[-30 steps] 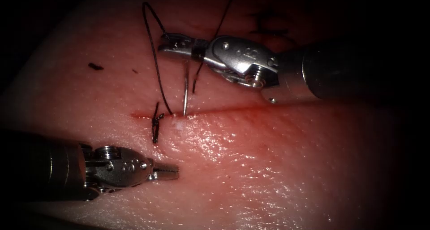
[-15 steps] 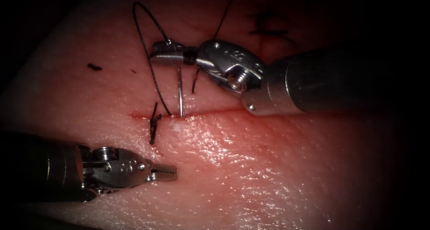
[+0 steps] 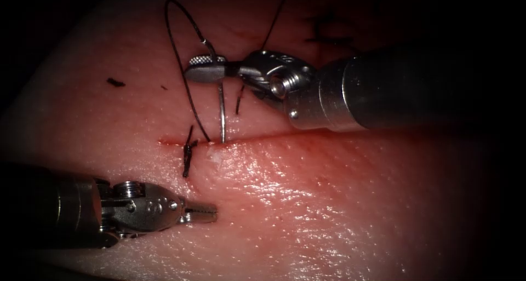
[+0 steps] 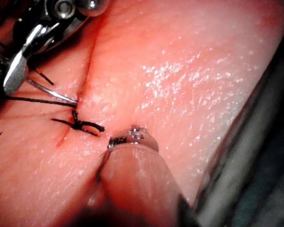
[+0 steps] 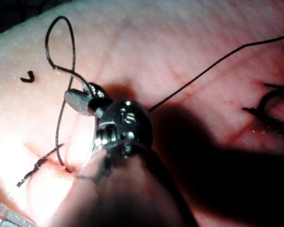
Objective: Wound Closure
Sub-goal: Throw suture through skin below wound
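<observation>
The endoscope looks down from above and in front onto the cut (image 3: 246,138) in the tissue (image 3: 329,204). Each wrist view looks along its own shaft from very close. All three share the knot (image 3: 189,149) beside the needle (image 3: 222,114) at the cut.

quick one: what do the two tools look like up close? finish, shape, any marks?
Both match. The right tool and the left tool have short, blunt, silvery metal jaws, ridged inside, on a rounded polished wrist with screws and small stamped marks. Each sits on a thick, dull grey round shaft. No cables visible.
</observation>
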Action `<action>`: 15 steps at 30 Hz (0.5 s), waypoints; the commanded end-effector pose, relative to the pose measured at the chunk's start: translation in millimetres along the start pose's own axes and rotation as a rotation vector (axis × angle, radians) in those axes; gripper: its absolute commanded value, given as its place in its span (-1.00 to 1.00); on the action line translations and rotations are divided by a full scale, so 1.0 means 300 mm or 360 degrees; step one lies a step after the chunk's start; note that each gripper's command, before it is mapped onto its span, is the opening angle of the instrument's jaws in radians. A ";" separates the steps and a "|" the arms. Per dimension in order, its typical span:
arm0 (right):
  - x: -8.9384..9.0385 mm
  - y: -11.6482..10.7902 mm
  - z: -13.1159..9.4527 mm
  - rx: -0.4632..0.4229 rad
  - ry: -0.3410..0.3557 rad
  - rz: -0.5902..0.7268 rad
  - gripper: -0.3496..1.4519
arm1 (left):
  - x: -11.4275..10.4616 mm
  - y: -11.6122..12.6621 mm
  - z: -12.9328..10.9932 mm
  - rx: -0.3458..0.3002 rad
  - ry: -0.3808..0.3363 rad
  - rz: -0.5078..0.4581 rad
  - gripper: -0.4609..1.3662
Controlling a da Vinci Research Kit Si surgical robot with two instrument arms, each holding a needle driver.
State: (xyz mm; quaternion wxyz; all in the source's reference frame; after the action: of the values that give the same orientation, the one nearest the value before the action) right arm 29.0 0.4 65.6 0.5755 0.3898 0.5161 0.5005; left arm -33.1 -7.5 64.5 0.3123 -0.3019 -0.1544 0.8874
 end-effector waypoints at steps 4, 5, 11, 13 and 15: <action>-0.0004 -0.0002 0.0005 0.0020 -0.0002 0.0106 -1.00 | -0.0001 0.0000 0.0001 -0.0005 0.0000 0.0000 -0.88; -0.0007 -0.0003 0.0006 0.0024 0.0000 0.0142 -1.00 | -0.0001 0.0000 0.0001 -0.0005 0.0000 0.0000 -0.88; -0.0023 -0.0012 0.0010 0.0051 -0.0006 0.0375 -1.00 | -0.0002 -0.0001 0.0000 -0.0006 0.0000 0.0001 -0.88; -0.0026 -0.0017 0.0011 0.0051 -0.0007 0.0423 -1.00 | -0.0003 -0.0002 0.0000 -0.0006 0.0000 0.0001 -0.88; -0.0027 -0.0025 0.0015 0.0059 -0.0003 0.0500 -1.00 | -0.0003 -0.0002 -0.0001 -0.0006 0.0000 0.0001 -0.88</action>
State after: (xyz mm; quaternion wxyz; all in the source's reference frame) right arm 29.7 -0.8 65.0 0.4789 0.4815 0.4560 0.5752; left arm -33.0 -7.5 64.6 0.3120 -0.3019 -0.1543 0.8875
